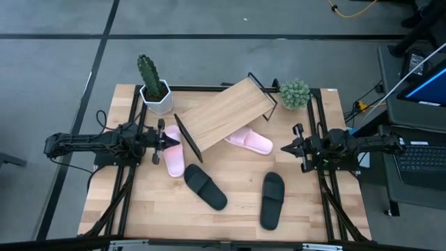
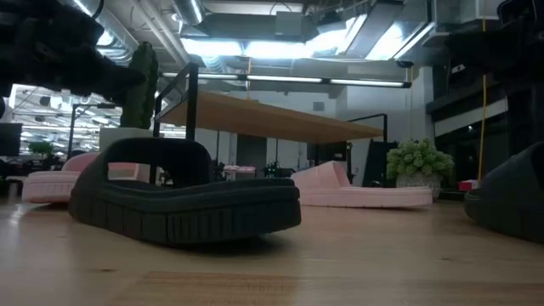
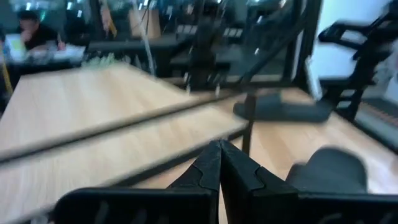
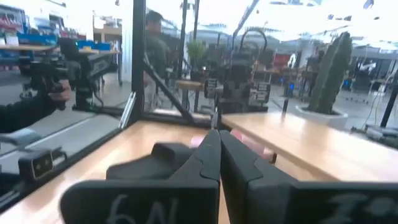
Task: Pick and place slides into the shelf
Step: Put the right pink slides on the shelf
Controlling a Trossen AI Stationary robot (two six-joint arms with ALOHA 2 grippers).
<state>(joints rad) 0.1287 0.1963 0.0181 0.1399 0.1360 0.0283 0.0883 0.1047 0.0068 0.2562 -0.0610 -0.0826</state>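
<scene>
While left pincer (image 1: pixel 169 140) closed, pink slide (image 1: pixel 173 155) adjacent.

Grey floor (image 1: pixel 230 19) with dark seams fills the top of the overhead shot, a laptop (image 1: pixel 423 155) sits far right, and bright ceiling lights (image 2: pixel 255 47) glow at the top of the low view.

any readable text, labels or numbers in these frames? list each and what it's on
"6N": pale handwritten marks on the right gripper body, right wrist view; the reading is uncertain.
More pale marks on the same body's other side: too blurred to read.
Laptop screen beside the table: too small to read.
The slides and shelf show no lettering.
</scene>
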